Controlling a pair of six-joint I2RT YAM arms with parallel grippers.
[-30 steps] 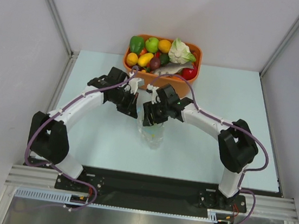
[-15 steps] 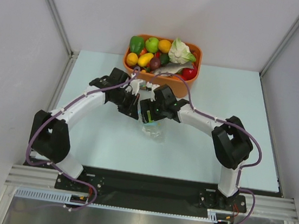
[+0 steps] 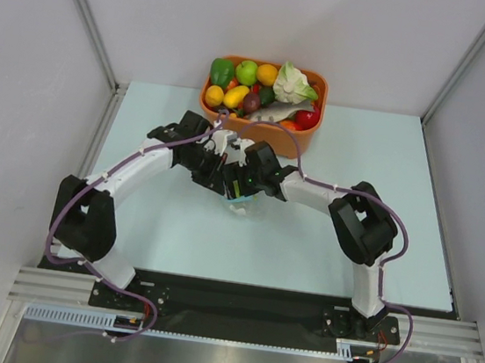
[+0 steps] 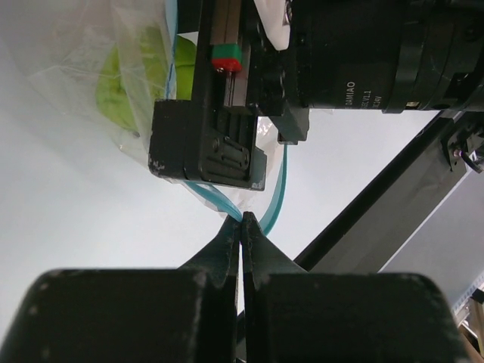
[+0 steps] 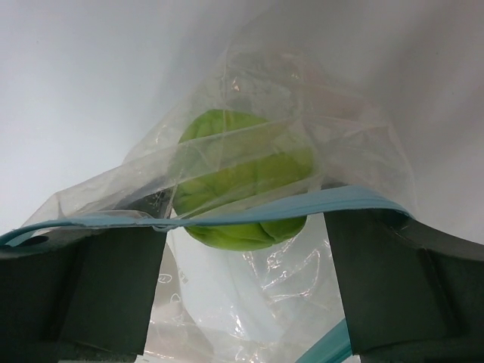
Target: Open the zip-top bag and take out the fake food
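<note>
Mid-table, just in front of the orange tub (image 3: pixel 323 94), both arms reach inward and their heads meet over one spot. Left gripper (image 4: pixel 240 223): fingertips pressed together, pinching the light-blue zip strip (image 5: pixel 249 215) of the zip-top bag (image 5: pixel 227 318) where it runs out to a corner. Right gripper (image 5: pixel 242 249): jaws spread wide, one dark finger (image 5: pixel 83 287) at each side of its wrist view, nothing clamped between them. The strip runs straight across in front of both fingers; whether it rests on them cannot be told. The bag's clear, crinkled plastic bulges beyond the strip. Inside the bag a lime-green fruit (image 5: pixel 242 178) sits against the strip, seen through the film; the left wrist view shows the same green shape behind the plastic, beside the right gripper's black body. From overhead only a small patch of bag shows, under the two heads and over the pale table (image 3: pixel 157 224). No other contents of the bag can be made out. The tub stands at the far edge of the table, heaped with toy produce, a white-and-green cauliflower (image 3: pixel 291 86) on top.
</note>
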